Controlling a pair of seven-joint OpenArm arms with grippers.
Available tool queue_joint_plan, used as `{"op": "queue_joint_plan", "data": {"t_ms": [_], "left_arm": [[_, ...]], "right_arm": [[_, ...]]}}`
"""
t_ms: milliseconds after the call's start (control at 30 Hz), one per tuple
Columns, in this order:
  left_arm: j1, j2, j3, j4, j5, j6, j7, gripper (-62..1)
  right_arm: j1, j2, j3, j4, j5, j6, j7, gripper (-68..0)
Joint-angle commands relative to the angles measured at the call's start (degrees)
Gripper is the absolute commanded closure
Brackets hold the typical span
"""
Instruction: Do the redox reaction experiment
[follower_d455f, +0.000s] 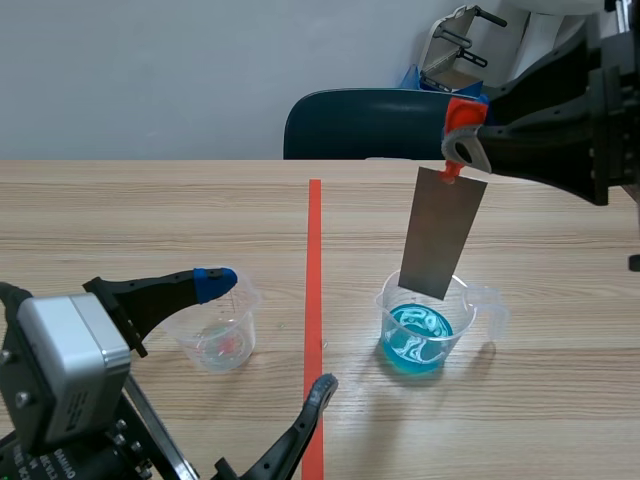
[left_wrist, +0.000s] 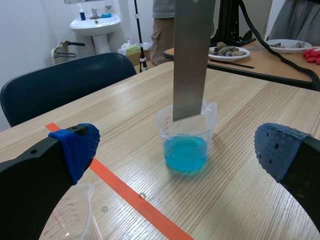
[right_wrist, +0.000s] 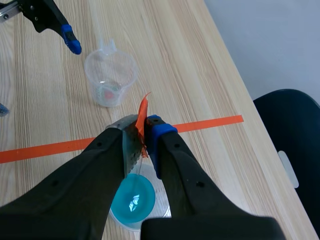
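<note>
A clear beaker of blue liquid (follower_d455f: 426, 335) (left_wrist: 185, 150) (right_wrist: 133, 198) stands right of the red tape line. A grey metal strip (follower_d455f: 443, 232) (left_wrist: 191, 57) hangs upright over it, its lower end just inside the rim and above the liquid. My right gripper (follower_d455f: 462, 140) (right_wrist: 141, 135) is shut on the strip's orange-tagged top edge. A second clear beaker (follower_d455f: 217, 335) (right_wrist: 110, 77) (left_wrist: 70, 217) with a trace of reddish residue sits left of the line. My left gripper (follower_d455f: 265, 330) (left_wrist: 175, 145) stands open low beside that beaker, with nothing between its fingers.
A red tape line (follower_d455f: 314, 300) runs down the wooden table's middle. A dark blue chair (follower_d455f: 365, 125) stands behind the far edge. In the left wrist view another table with a plate (left_wrist: 231, 51) lies beyond.
</note>
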Motion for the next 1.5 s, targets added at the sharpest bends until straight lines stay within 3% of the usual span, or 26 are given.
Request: {"op": "queue_joint_plan", "data": {"t_ms": [0, 500, 1467], "left_arm": [[0.2, 0.1, 0.2, 1.1, -0.4, -0.1, -0.8, -62.3], [0.2, 0.1, 0.2, 1.1, -0.4, -0.1, -0.8, -62.3], [0.2, 0.1, 0.2, 1.1, -0.4, -0.1, -0.8, -62.3]], "right_arm": [[0.8, 1.1, 1.4, 1.1, 1.7, 0.4, -0.2, -0.6], [0.8, 1.0, 5.2, 5.5, 8.9, 0.4, -6.6, -0.6], [0.8, 1.0, 5.2, 5.8, 9.2, 0.4, -7.5, -0.6]]}}
